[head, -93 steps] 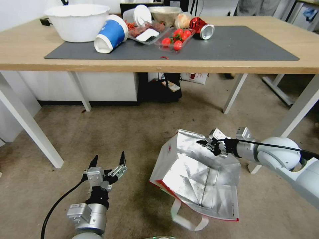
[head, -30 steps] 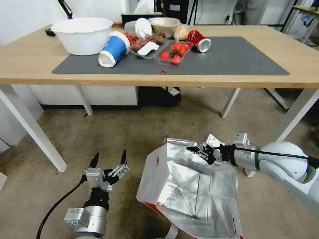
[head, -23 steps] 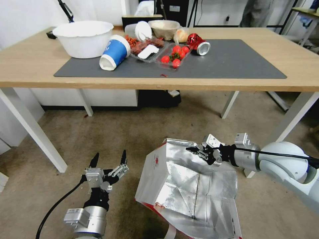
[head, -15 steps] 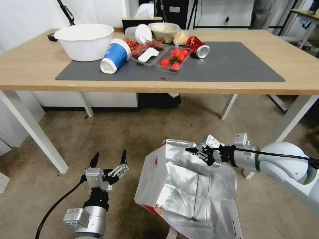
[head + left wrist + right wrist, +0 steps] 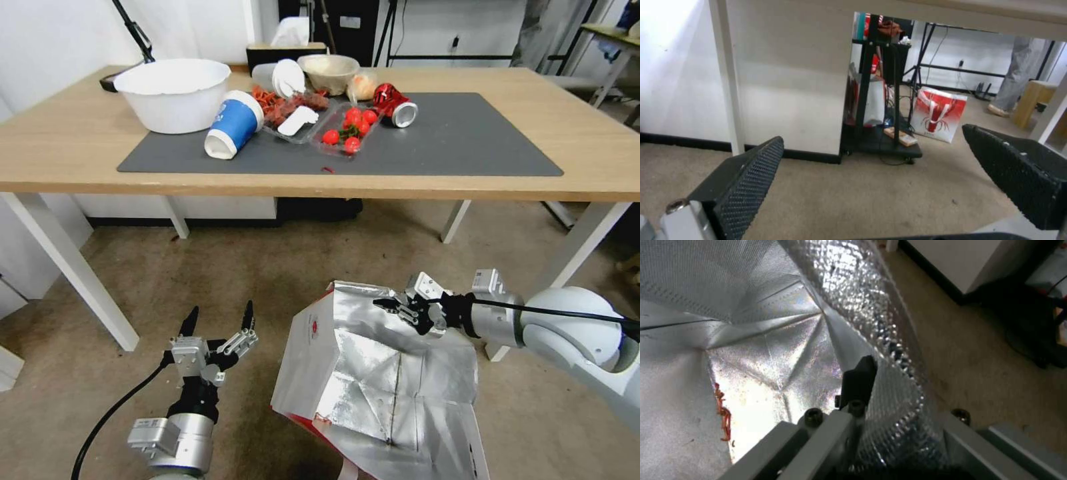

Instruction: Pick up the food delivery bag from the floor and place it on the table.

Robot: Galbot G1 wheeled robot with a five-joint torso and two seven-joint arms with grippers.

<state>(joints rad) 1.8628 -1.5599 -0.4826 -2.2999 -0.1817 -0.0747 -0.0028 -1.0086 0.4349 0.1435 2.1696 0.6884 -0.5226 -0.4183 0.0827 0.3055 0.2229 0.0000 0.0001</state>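
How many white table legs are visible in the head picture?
4: one front left, one front right, and two farther back under the table, at and. Others may be hidden.

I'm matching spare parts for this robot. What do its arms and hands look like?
Both arms are glossy white with rounded joints and silver-grey wrist sections. A black cable runs along each. The left hand has silver metal linkages and two slim black fingers with dimpled pads. The right hand has the same black and silver build.
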